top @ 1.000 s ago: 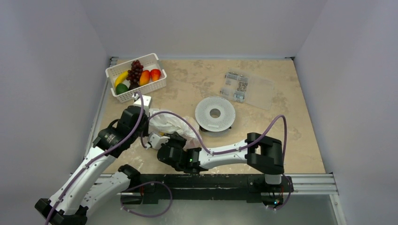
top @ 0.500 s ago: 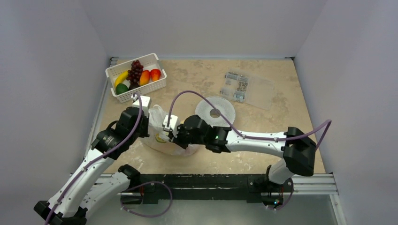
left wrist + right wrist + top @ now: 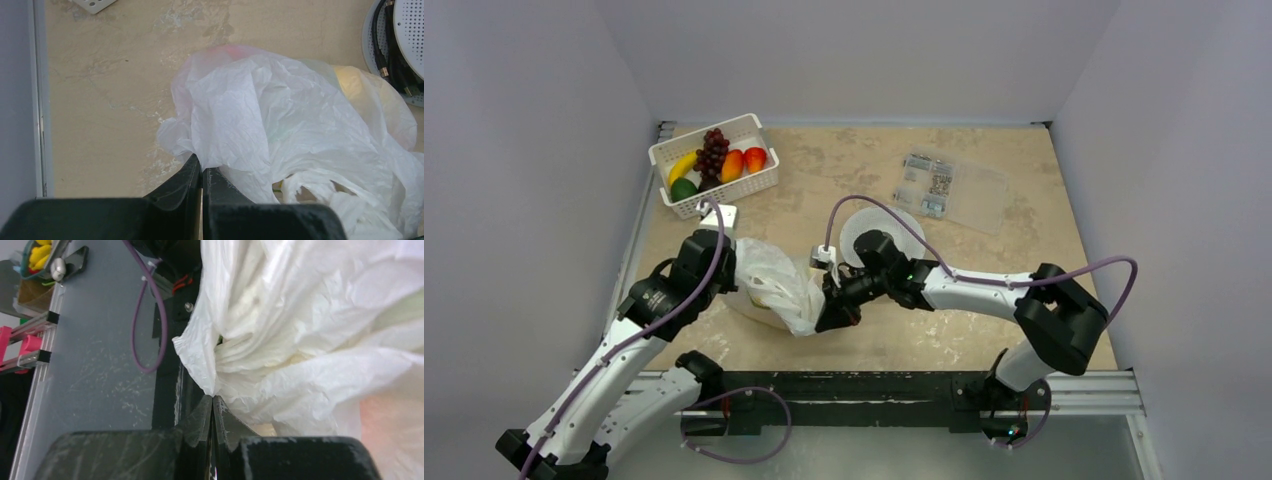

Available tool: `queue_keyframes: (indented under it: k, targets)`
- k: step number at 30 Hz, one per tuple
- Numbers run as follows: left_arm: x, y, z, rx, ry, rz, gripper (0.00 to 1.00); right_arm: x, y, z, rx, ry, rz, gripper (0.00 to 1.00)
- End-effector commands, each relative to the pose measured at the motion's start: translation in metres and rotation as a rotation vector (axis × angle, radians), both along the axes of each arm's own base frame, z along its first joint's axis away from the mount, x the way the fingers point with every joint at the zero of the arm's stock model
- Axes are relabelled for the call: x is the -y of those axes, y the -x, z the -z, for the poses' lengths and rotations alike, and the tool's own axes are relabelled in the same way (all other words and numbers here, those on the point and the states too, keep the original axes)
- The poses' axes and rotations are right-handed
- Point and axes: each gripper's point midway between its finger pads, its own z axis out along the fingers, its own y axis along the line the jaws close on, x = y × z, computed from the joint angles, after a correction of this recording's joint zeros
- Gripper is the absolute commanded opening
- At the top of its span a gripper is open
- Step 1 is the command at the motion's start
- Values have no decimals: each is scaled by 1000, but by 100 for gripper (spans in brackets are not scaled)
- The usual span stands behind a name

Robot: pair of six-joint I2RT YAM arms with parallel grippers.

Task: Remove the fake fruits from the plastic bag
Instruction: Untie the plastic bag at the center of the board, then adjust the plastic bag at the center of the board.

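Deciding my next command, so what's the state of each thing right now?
left tool: shut on the plastic bag.
right tool: shut on the plastic bag.
plastic bag: crumpled, pinched at two edges.
fake fruits: inside the bag, faintly showing through.
basket: upright, holding other fruits.

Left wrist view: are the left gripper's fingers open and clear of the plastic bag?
No, the left gripper is shut, its tips pinching a fold of the plastic bag at its edge.
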Motion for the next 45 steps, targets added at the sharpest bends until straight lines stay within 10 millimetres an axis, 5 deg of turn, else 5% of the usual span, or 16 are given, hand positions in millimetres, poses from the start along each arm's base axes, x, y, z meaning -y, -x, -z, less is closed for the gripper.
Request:
queue_keyframes:
  k: [1, 4, 6, 10, 16, 23, 29, 36, 45]
  targets:
    - [-8, -3, -9, 45, -1, -51, 0, 13, -3, -2, 36, 11, 19, 0]
    - [-6, -3, -8, 39, 1, -43, 0, 23, -37, 27, 144, 185, 160, 0]
    - [-4, -3, -8, 33, 1, -34, 0, 25, -46, 29, 177, 212, 195, 0]
    - [-4, -3, -7, 29, 2, -32, 0, 15, -39, 0, 206, 119, 197, 0]
    - [-4, -3, -7, 30, -2, -33, 0, 1, -26, -18, 262, 130, 175, 0]
    - [-3, -5, -5, 19, -7, -28, 0, -19, -26, -54, 323, 8, 219, 10]
    - [-4, -4, -6, 20, -6, -34, 0, -38, -28, -64, 321, -7, 181, 37]
    - [-4, -3, -7, 28, 2, -33, 0, -63, -17, -63, 331, -36, 132, 48]
    - [-5, -1, -8, 34, 6, -37, 0, -70, -29, -28, 447, 63, 207, 58]
